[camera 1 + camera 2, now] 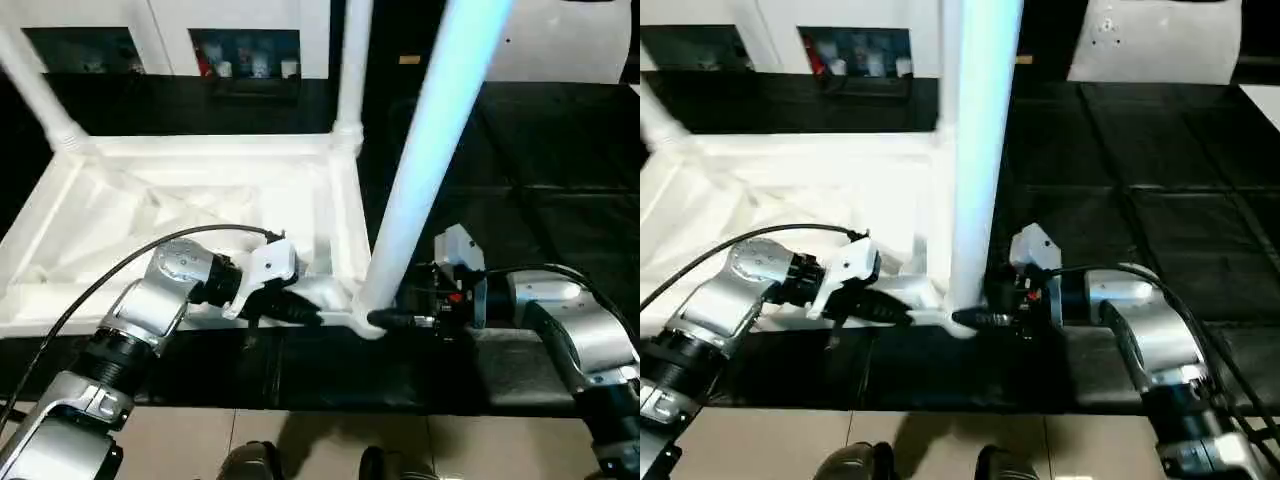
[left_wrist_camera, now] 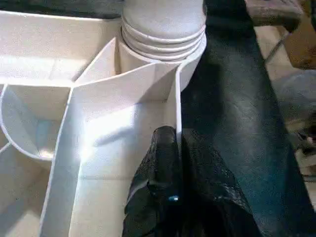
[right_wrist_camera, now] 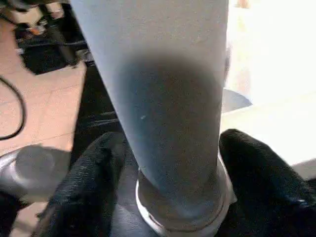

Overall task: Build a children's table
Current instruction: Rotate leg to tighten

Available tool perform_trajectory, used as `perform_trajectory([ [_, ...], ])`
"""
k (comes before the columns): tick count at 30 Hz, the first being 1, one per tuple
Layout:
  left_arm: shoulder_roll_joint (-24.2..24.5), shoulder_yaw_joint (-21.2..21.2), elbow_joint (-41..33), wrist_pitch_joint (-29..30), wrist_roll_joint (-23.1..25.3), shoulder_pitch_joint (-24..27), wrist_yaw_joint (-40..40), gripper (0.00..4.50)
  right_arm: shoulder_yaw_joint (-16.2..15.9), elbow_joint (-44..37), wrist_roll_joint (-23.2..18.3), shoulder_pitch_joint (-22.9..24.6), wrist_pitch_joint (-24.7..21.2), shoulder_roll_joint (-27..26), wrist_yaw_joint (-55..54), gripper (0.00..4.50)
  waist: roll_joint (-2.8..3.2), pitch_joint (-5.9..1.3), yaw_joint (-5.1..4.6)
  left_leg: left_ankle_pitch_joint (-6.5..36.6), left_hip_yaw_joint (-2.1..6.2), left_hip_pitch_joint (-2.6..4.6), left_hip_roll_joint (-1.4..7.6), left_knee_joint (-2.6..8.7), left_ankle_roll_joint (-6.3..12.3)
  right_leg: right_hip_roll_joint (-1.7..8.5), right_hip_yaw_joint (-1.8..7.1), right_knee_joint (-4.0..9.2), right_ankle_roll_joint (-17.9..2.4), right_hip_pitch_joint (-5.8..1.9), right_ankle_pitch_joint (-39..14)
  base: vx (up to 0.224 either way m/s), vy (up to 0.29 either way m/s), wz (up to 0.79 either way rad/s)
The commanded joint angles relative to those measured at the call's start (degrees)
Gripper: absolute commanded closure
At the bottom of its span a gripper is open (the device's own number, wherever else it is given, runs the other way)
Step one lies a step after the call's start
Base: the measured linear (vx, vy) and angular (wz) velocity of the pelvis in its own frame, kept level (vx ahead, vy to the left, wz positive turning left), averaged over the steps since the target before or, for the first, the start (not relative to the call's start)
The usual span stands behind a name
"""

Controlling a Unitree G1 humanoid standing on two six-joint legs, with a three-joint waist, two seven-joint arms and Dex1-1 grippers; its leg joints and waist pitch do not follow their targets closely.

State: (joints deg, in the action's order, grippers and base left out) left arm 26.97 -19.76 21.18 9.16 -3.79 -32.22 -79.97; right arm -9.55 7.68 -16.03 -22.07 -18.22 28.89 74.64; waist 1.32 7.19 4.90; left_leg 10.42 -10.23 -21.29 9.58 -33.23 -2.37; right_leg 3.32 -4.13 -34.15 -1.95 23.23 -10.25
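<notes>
Upturned table top lying on the mat, legs standing up from its corners

The table top point(image 1: 190, 215) is lying underside up on the mat point(image 1: 520, 200), with the cabinet point(image 1: 240, 40) standing behind it. The near leg point(image 1: 425, 170) is rising from the top's near right corner, another leg point(image 1: 352, 70) from the far right corner, a third leg point(image 1: 40, 95) from the far left. The left end effector point(image 1: 290, 308) is sitting closed on the near rim, just left of the near leg; the right end effector point(image 1: 400, 320) is lying just right of that leg's base, its fingers point(image 3: 94, 187) flanking it.
</notes>
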Motion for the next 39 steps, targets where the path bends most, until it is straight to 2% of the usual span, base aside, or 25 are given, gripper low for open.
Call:
perform_trajectory([
  [1,0.38,-1.47,0.12,-0.94,-0.05,-1.15,-2.64,4.50,-0.65,0.61,-1.04,-0.99,-0.14,0.80,2.29,1.55,-0.73,-4.32,-0.26,7.10,1.18,0.85,4.08,3.40,5.94,5.64,3.57,3.91,-13.66,-3.04,-13.22,0.000,0.000,0.00],
  [5,0.63,-1.62,0.37,-1.42,-0.23,-1.13,-2.97,4.50,-1.06,2.02,-1.04,-1.90,0.07,1.24,3.95,1.87,-0.63,-4.41,-0.06,5.98,1.15,0.75,4.07,3.32,6.49,5.65,3.53,3.69,-14.24,-3.04,-11.09,0.000,0.000,0.00],
  [6,0.62,-1.61,0.48,-1.58,-0.25,-1.12,-3.05,4.50,-1.09,2.52,-0.99,-2.13,0.31,1.22,4.19,1.87,-0.84,-4.39,-0.02,5.90,1.14,0.63,4.01,3.29,6.57,5.69,3.53,3.64,-14.24,-3.14,-11.00,0.000,0.000,0.00],
  [9,0.44,-1.48,0.79,-2.30,0.02,-1.01,-2.58,4.50,-1.40,3.33,-1.01,-2.50,0.51,1.07,4.66,2.23,-0.85,-4.31,-0.07,6.03,1.14,0.59,3.95,3.28,6.69,5.67,3.47,3.78,-13.87,-3.10,-11.83,0.000,0.000,0.00],
  [14,-0.24,-1.12,1.27,-2.39,0.53,-0.88,-0.86,4.50,-1.83,1.88,-2.07,-1.15,-0.85,0.27,4.63,2.46,-0.87,-4.18,-0.05,6.70,1.17,0.70,3.99,3.40,6.27,5.65,3.50,4.02,-13.06,-2.99,-13.96,0.000,0.000,0.00],
  [18,-1.36,-0.21,0.30,0.04,-0.26,-0.62,1.18,4.50,-0.96,-1.65,-4.44,1.17,-4.03,-1.03,2.96,2.51,-0.66,-4.21,0.14,6.86,1.21,0.77,4.08,3.48,6.14,5.65,3.52,3.99,-13.22,-2.94,-13.58,0.000,0.000,0.00],
  [20,-3.01,0.20,0.03,2.50,0.64,-0.96,5.38,4.50,-0.91,-5.86,-5.48,3.06,-8.42,-2.60,-1.32,2.51,-0.65,-4.05,0.14,7.12,1.23,0.82,4.17,3.62,5.93,5.59,3.57,4.10,-13.21,-2.85,-13.87,0.000,0.000,0.00],
  [21,-3.87,0.39,0.09,4.01,1.10,-1.27,7.40,4.50,-1.17,-7.06,-4.77,3.64,-9.58,-3.55,-3.94,2.51,-0.64,-3.90,0.14,7.42,1.27,0.83,4.13,3.68,5.56,5.50,3.58,4.14,-13.00,-2.76,-14.57,0.000,0.000,0.00],
  [22,-4.41,0.52,0.10,5.02,1.35,-1.45,8.63,4.50,-1.37,-7.76,-4.20,4.00,-10.20,-4.18,-5.65,2.51,-0.70,-3.78,-0.01,8.92,1.32,0.86,3.92,3.75,4.84,5.76,3.51,4.61,-12.30,-2.81,-17.70,0.000,0.000,0.00],
  [24,-7.27,1.42,0.59,8.13,1.79,-2.41,13.63,4.50,-2.71,-7.79,0.07,4.30,-10.44,-6.76,-11.99,2.51,-0.75,-3.37,-0.36,10.56,1.38,0.85,3.84,4.01,3.40,5.78,3.54,5.08,-10.62,-2.67,-22.88,0.000,0.000,0.00],
  [25,-10.28,2.26,0.22,12.03,1.60,-3.17,17.78,4.50,-2.10,-7.21,1.82,3.97,-12.93,-11.07,-19.20,2.51,-0.58,-3.08,-0.60,12.77,1.59,1.17,3.73,4.20,2.30,5.78,3.43,5.55,-9.76,-2.41,-26.75,0.000,0.000,0.00],
  [26,-10.28,2.26,0.22,12.03,1.60,-3.17,17.78,4.50,-2.10,-7.21,1.82,3.97,-12.93,-11.07,-19.20,2.52,-0.76,-2.99,-0.83,13.44,1.65,1.19,3.58,4.26,1.79,5.79,3.45,5.71,-9.16,-2.43,-28.62,-0.053,0.004,-0.05],
  [27,-11.74,2.44,0.18,13.55,1.90,-3.66,19.86,4.50,-1.38,-6.88,2.20,3.57,-14.72,-13.59,-22.96,2.52,-0.82,-3.05,-0.98,14.06,1.85,1.34,3.38,4.23,1.20,6.02,3.38,6.08,-7.93,-2.38,-31.58,0.000,0.000,0.00],
  [28,-13.94,2.70,0.06,16.02,2.13,-4.32,22.73,4.50,-0.96,-5.98,3.93,2.93,-15.79,-17.07,-28.58,2.52,-0.80,-2.95,-1.42,14.32,2.06,1.08,3.37,4.44,0.68,6.00,3.28,6.18,-7.05,-2.47,-32.60,0.000,0.000,0.00],
  [29,-13.94,2.70,0.06,16.02,2.13,-4.32,22.73,4.50,-0.96,-5.98,3.93,2.93,-15.79,-17.07,-28.58,2.52,-0.67,-2.95,-1.73,14.88,2.16,1.12,3.41,4.51,0.57,5.88,3.24,6.25,-7.00,-2.28,-32.64,0.000,0.000,0.00],
  [30,-15.33,2.84,0.00,17.53,2.32,-4.75,24.56,4.50,-0.79,-5.39,5.19,2.50,-16.29,-19.24,-32.15,2.52,-0.81,-3.00,-2.17,15.57,2.33,0.94,3.35,4.55,0.71,5.97,3.17,6.37,-6.47,-2.54,-32.50,0.000,0.000,0.00],
  [31,-17.60,3.57,0.11,19.25,2.65,-5.28,28.19,4.50,-0.41,-4.30,6.93,1.90,-17.05,-22.21,-37.41,2.53,-0.33,-2.82,-2.70,16.26,2.16,1.15,3.40,4.63,0.43,5.77,3.27,6.43,-6.85,-2.05,-31.61,0.000,0.000,0.00],
  [32,-20.24,4.69,0.52,20.49,3.26,-5.79,32.87,4.50,-0.04,-2.85,8.45,1.15,-17.21,-25.19,-43.15,2.53,-0.41,-2.86,-2.92,16.90,2.24,1.20,3.36,4.60,0.32,5.78,3.19,6.51,-6.95,-1.99,-31.83,0.000,0.000,0.00],
  [33,-20.24,4.69,0.52,20.49,3.26,-5.79,32.87,4.50,-0.04,-2.85,8.45,1.15,-17.21,-25.19,-43.15,2.54,-0.40,-3.04,-3.24,16.95,2.33,1.31,3.23,4.52,0.33,5.83,3.17,6.61,-7.04,-2.06,-31.08,0.000,0.000,0.00],
  [34,-22.29,5.54,0.69,21.40,4.13,-6.07,36.50,4.50,0.51,-2.01,9.57,0.71,-17.81,-27.77,-47.47,2.54,-0.23,-3.00,-3.20,16.82,2.35,1.21,3.23,4.59,0.61,5.81,3.19,6.62,-6.89,-2.22,-30.69,0.000,0.000,0.00],
  [35,-22.29,5.54,0.69,21.40,4.13,-6.07,36.50,4.50,0.51,-2.01,9.57,0.71,-17.81,-27.77,-47.47,2.54,-0.24,-2.94,-3.30,16.46,2.22,1.15,3.32,4.67,0.73,5.75,3.30,6.65,-6.95,-2.11,-29.89,0.000,0.000,0.00],
  [36,-23.96,6.33,0.99,21.70,4.93,-6.21,39.83,4.50,0.90,-1.29,10.84,0.38,-17.70,-29.96,-51.26,2.54,-0.04,-3.12,-3.26,16.34,2.23,1.29,3.36,4.70,0.92,5.69,3.29,6.63,-7.15,-2.14,-28.36,0.000,0.000,0.00],
  [37,-24.73,6.55,1.12,21.22,5.43,-6.20,41.21,4.50,1.68,-1.23,10.94,0.56,-17.50,-31.51,-53.14,2.54,-0.16,-3.15,-3.38,15.79,2.12,1.19,3.48,4.82,0.89,5.61,3.45,6.48,-7.68,-2.01,-26.25,0.000,0.000,0.00],
  [39,-25.10,6.58,0.98,21.13,5.69,-6.15,41.93,4.50,2.22,-1.40,10.94,0.76,-17.56,-32.49,-54.33,2.54,-0.21,-3.24,-3.17,15.34,2.10,1.16,3.44,4.87,1.35,5.62,3.57,6.33,-8.03,-2.24,-24.04,0.000,0.000,0.00],
])
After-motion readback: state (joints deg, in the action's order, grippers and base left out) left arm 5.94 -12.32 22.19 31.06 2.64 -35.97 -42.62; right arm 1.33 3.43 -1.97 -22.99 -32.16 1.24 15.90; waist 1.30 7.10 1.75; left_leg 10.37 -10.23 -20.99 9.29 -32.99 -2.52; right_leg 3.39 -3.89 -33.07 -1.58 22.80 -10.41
